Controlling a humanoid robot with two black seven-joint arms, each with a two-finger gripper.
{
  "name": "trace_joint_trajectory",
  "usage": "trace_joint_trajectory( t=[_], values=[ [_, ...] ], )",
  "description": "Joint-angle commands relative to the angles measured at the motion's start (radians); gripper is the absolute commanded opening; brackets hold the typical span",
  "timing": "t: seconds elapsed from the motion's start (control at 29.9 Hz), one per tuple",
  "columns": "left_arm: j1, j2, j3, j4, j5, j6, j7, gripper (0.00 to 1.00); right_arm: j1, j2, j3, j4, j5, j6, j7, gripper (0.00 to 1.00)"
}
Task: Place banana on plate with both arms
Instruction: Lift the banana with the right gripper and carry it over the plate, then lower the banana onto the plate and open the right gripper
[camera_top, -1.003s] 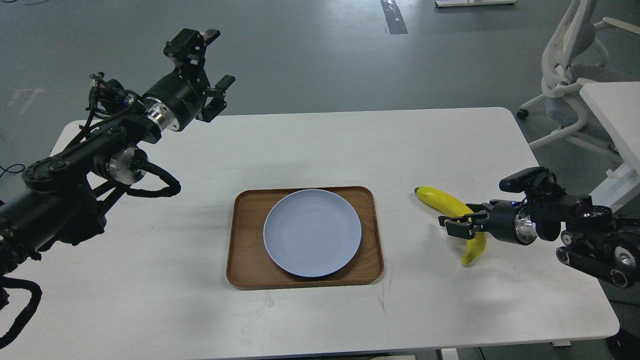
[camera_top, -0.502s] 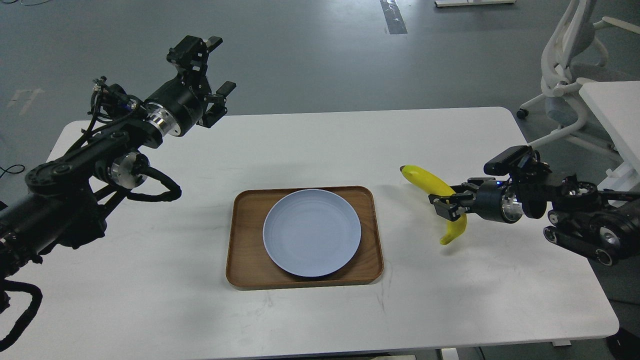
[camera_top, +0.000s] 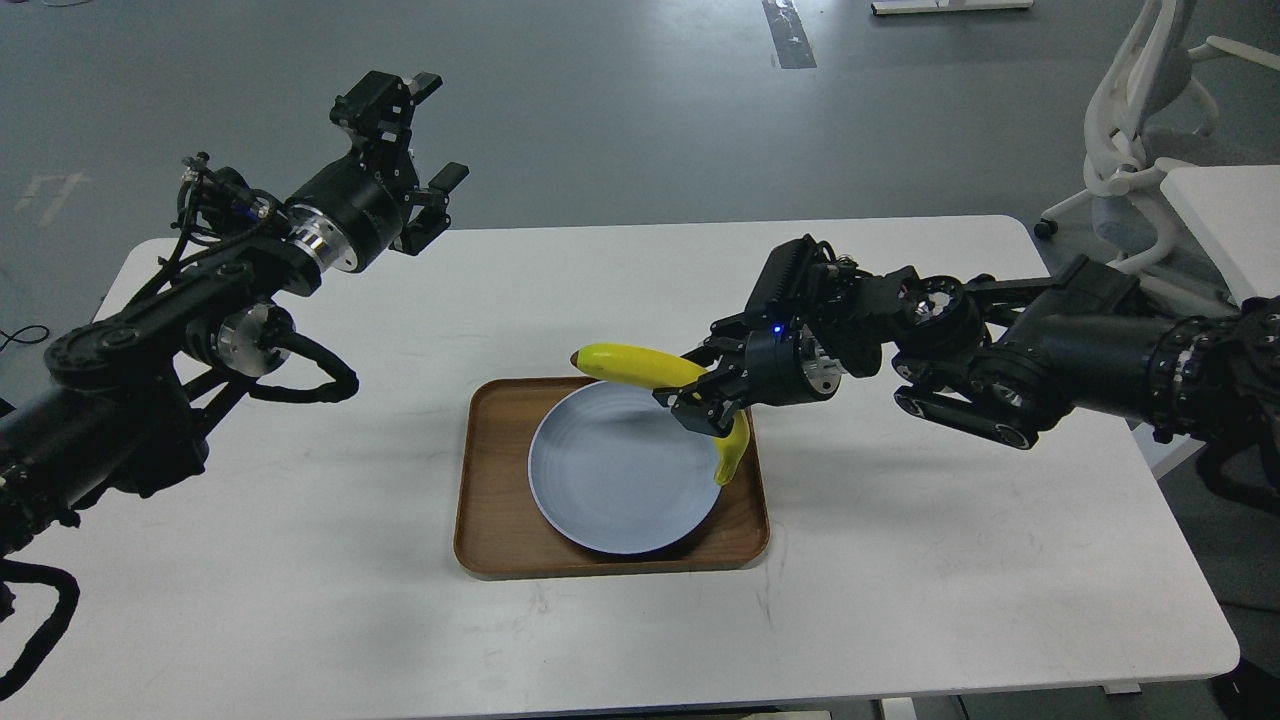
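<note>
The yellow banana (camera_top: 640, 366) hangs in the air over the far right part of the pale blue plate (camera_top: 610, 475). My right gripper (camera_top: 706, 402) is shut on the banana's middle; the banana's lower end points down by the plate's right rim. The plate sits in a brown wooden tray (camera_top: 490, 500) at the table's middle. My left gripper (camera_top: 418, 150) is open and empty, raised high above the table's far left corner, well away from the plate.
The white table (camera_top: 900, 580) holds only the tray and plate. A white office chair (camera_top: 1140, 130) and a second white table (camera_top: 1225, 215) stand beyond the right edge. Grey floor lies behind.
My right arm has lifted the banana off the table's right side and carried it left, over the plate's far right edge. The left arm has barely moved.
</note>
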Motion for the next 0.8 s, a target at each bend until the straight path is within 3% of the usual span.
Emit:
trace_joint_trajectory(
  t=[0.0, 0.27, 0.47, 0.67, 0.74, 0.77],
  values=[
    [-0.001, 0.014, 0.000, -0.004, -0.002, 0.000, 0.000, 0.98, -0.004, 0.060, -0.025, -0.032, 0.000, 0.000, 0.000, 0.00],
    [0.001, 0.034, 0.000, -0.005, -0.002, -0.003, 0.000, 0.98, -0.022, 0.092, -0.070, -0.068, 0.002, 0.000, 0.000, 0.00],
    [0.001, 0.032, 0.000, -0.010, 0.000, -0.003, 0.000, 0.98, -0.045, 0.095, -0.070, -0.091, 0.014, 0.000, 0.000, 0.15],
    [0.001, 0.029, 0.000, -0.010, 0.000, -0.002, -0.002, 0.98, -0.055, 0.097, -0.062, -0.096, 0.041, -0.002, 0.000, 0.50],
    [0.001, 0.029, 0.002, -0.010, 0.000, -0.002, -0.002, 0.98, -0.055, 0.100, -0.059, -0.094, 0.072, -0.002, 0.000, 0.70],
    [0.001, 0.029, 0.003, -0.010, 0.000, -0.002, -0.002, 0.98, -0.055, 0.104, -0.057, -0.096, 0.102, -0.005, 0.000, 0.90]
  ],
)
